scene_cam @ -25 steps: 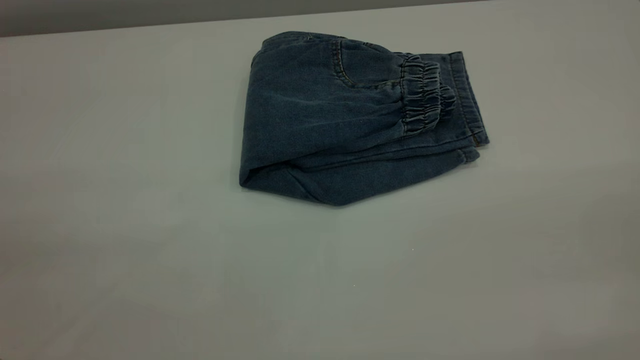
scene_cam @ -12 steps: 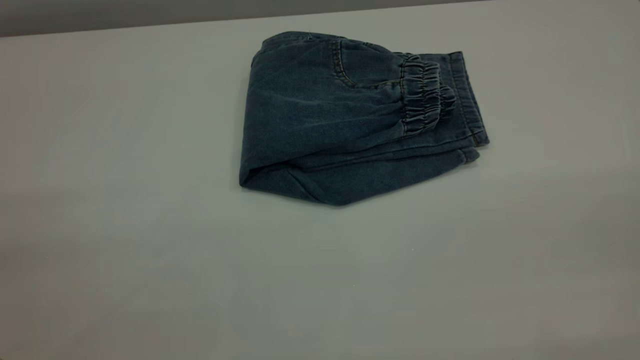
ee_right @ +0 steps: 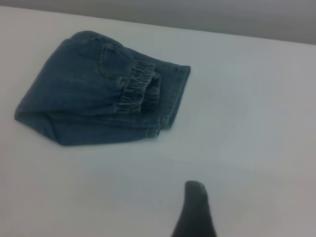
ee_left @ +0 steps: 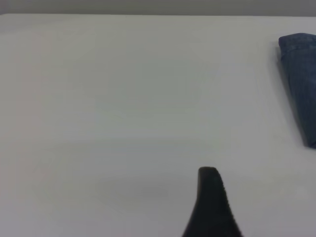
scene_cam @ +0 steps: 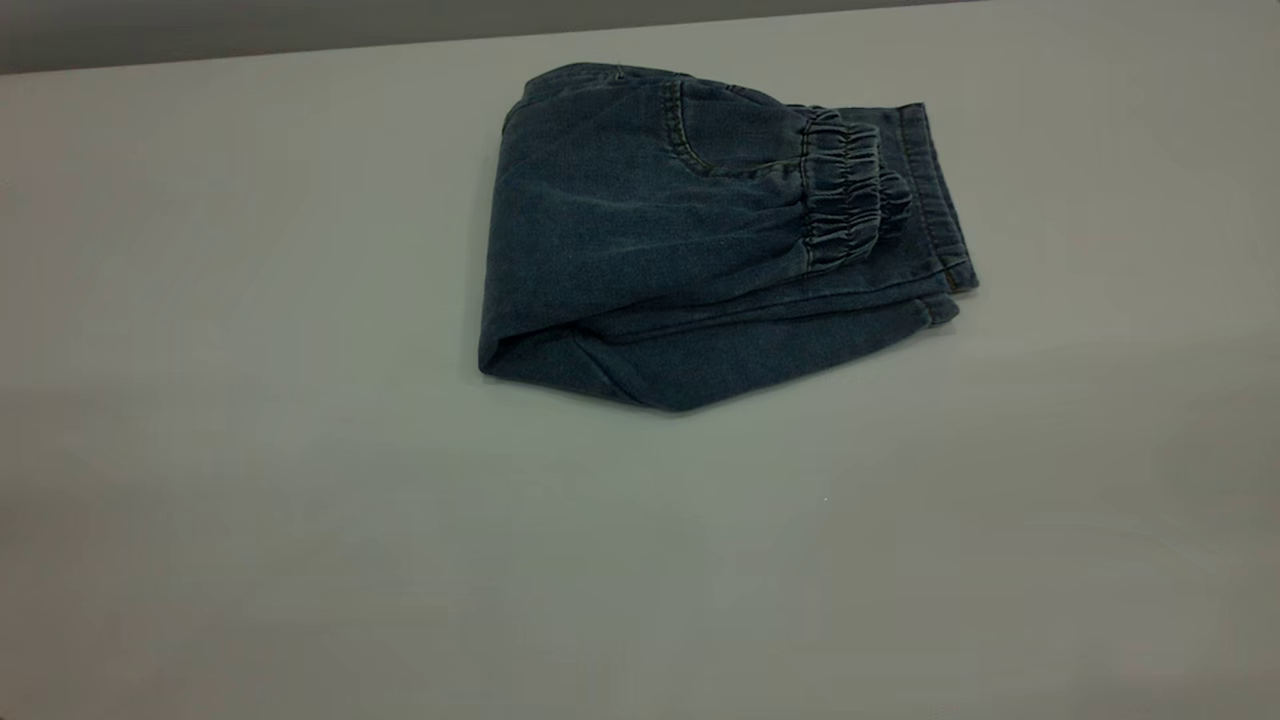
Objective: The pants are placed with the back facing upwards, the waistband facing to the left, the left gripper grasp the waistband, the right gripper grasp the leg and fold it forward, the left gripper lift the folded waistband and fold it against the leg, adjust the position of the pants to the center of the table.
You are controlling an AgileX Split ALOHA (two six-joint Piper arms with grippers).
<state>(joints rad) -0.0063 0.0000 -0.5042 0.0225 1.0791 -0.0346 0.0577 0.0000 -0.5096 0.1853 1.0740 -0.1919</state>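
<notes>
We find the pants folded into a compact bundle in the upper middle of the exterior frame, lying flat on the bench. The waistband has been turned over onto the leg and sits toward the right of the bundle, its gathered ruffles facing up. The leg sticks out past the waistband at the right end, showing its stitched hem. A curved pocket seam shows on the top layer just left of the waistband. The fold edge forms the left side of the bundle, and a lower layer of denim juts out along the near edge.

Neither arm enters the exterior view. In the left wrist view, one dark finger of the left hand rises from the lower edge of the frame over bare bench; only that one finger shows, so we cannot tell how wide the hand stands. The pants appear as a strip at the right edge of that frame, well apart from the finger.

In the right wrist view, one dark finger of the right hand shows at the lower edge, again alone, so we cannot tell its opening. The pants lie in the upper left of that frame, apart from the finger, waistband uppermost.
</notes>
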